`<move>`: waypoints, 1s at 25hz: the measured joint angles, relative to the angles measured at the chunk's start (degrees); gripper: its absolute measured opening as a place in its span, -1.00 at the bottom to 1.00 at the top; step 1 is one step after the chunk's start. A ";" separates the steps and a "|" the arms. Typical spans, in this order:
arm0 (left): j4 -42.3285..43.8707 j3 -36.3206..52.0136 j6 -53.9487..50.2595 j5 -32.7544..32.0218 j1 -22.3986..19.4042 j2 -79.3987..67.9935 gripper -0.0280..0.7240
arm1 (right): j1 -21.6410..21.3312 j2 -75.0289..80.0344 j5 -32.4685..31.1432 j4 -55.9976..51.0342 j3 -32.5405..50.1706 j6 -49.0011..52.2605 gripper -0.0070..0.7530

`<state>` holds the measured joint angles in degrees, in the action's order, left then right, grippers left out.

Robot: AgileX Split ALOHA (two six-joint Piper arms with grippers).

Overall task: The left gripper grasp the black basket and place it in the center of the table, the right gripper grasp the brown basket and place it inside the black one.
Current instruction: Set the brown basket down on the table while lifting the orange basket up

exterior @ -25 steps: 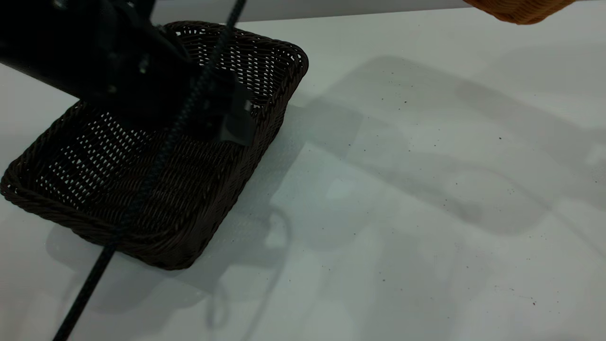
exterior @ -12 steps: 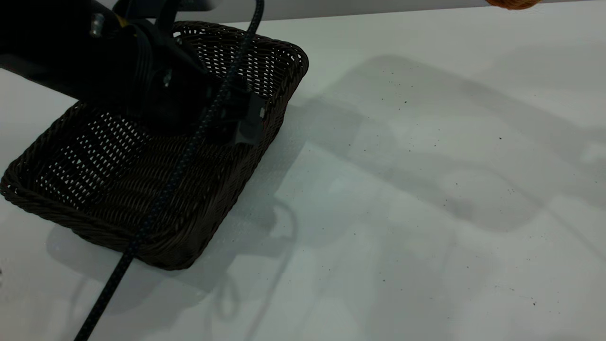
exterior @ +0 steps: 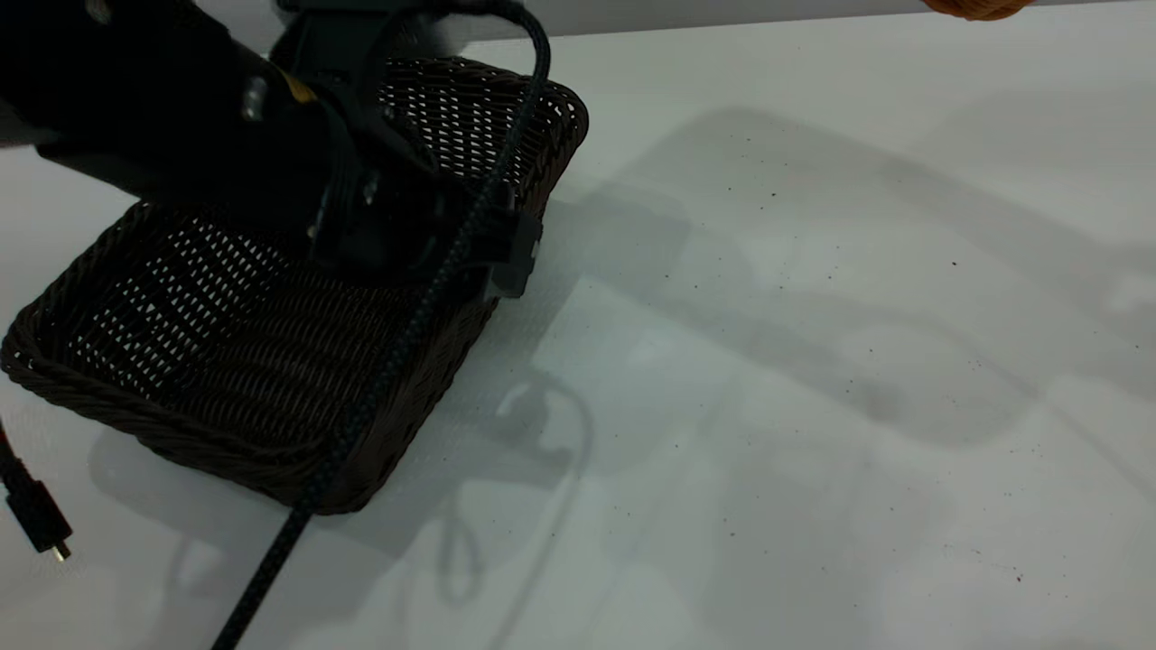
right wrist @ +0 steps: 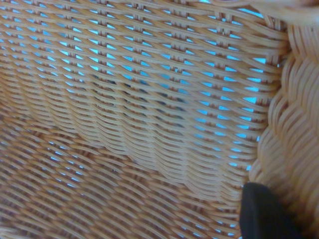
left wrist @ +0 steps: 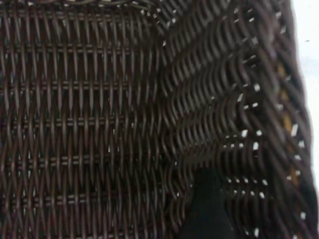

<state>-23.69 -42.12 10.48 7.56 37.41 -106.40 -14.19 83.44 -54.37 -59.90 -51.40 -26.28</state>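
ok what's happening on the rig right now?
The left gripper is down at the long side wall of the black basket, which sits toward the left of the table, not yet at its center. In the left wrist view one of its fingers lies against the inside of that wall. The right wrist view is filled by the brown basket, with one right fingertip by its braided rim; only its edge peeks in at the exterior view's top right.
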 joint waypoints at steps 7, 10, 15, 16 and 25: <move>0.27 -0.13 0.04 0.86 0.00 -3.49 0.23 | 0.00 0.00 0.00 -0.19 0.00 0.00 -0.69; 1.19 -0.13 0.33 0.79 0.00 -3.49 -0.04 | 0.00 0.00 0.00 -0.19 0.00 -0.07 -0.69; 7.13 -0.13 2.84 0.05 0.00 -3.43 -0.59 | 0.00 0.00 0.18 -0.19 0.00 -1.41 -0.69; 8.29 -0.13 3.22 -0.38 0.00 -3.43 -0.59 | 0.00 0.00 0.18 -0.19 0.00 -1.78 -0.69; 22.75 -0.13 12.92 -9.21 0.00 0.34 -0.61 | 0.00 0.00 -0.04 -0.08 0.00 -2.56 -0.69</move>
<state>-0.94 -42.25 23.41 -1.65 37.41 -106.06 -14.19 83.44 -54.41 -59.98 -51.40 -28.84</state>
